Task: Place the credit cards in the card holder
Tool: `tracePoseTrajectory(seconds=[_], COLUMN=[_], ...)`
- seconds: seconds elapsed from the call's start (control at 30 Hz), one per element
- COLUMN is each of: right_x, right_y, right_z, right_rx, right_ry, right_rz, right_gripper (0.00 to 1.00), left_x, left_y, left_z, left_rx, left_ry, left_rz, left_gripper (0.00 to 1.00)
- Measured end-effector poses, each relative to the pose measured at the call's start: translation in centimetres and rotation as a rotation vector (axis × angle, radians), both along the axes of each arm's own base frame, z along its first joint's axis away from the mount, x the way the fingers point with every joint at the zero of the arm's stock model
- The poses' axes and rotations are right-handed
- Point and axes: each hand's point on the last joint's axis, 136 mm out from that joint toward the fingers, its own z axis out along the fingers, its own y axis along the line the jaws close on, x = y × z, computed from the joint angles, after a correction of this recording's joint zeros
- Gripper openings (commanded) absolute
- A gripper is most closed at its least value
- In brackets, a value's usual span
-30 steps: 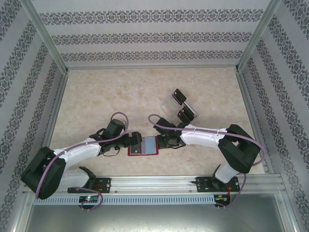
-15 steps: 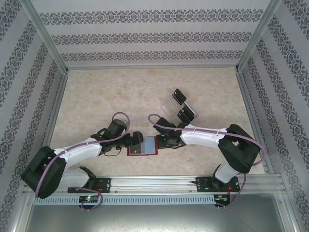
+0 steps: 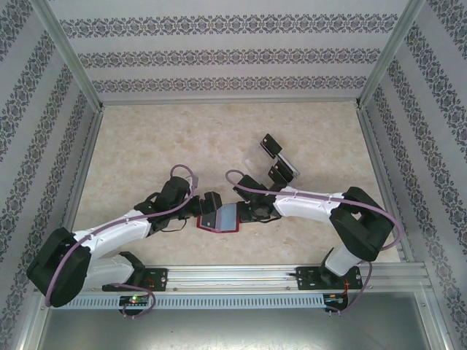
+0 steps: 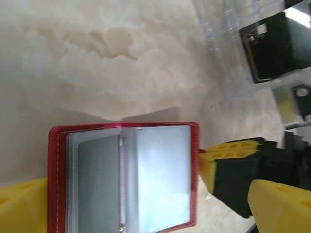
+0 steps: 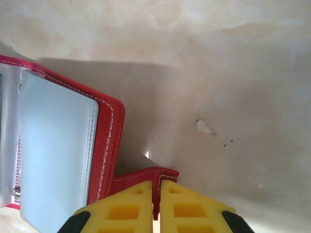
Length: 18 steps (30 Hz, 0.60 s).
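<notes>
Card holder: on table, near its front edge, between left gripper and right gripper. Credit cards: in rack, behind and to the right.

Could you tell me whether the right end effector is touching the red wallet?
Touching. In the right wrist view, the right end effector pinches a flap of the red wallet between its yellow fingers.
</notes>
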Motion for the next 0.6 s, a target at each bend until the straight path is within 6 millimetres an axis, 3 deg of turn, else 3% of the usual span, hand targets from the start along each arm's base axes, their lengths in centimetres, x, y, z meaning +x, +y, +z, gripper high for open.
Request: tracePoseTrajectory(seconds=[0.13, 0.3, 0.47, 0.6], right_x=[0.6, 1.8, 3.0, 3.0], right_y=[-0.1, -0.6, -1.7, -3.7], right_z=[0.2, 1.8, 4.9, 6.8], right_rx=[0.018, 0.058, 0.124, 0.160], right_ry=[-0.004, -0.036, -0.104, -0.146], right_rz=[-0.016, -0.051, -0.099, -0.146], right_gripper=[0.37, 0.50, 0.57, 0.57], left_x=[-0.1, -0.6, -1.1, -1.0], left_y=[-1.2, -3.3, -5.9, -8.2], left_z=[0.7, 0.4, 0.9, 1.8], left_rx=[-0.035, -0.053, -0.071, -0.096], left_ry=[-0.018, -0.010, -0.018, -0.046], left_rz=[-0.017, -0.056, -0.102, -0.129], left_gripper=[1.00, 1.00, 1.00, 1.00])
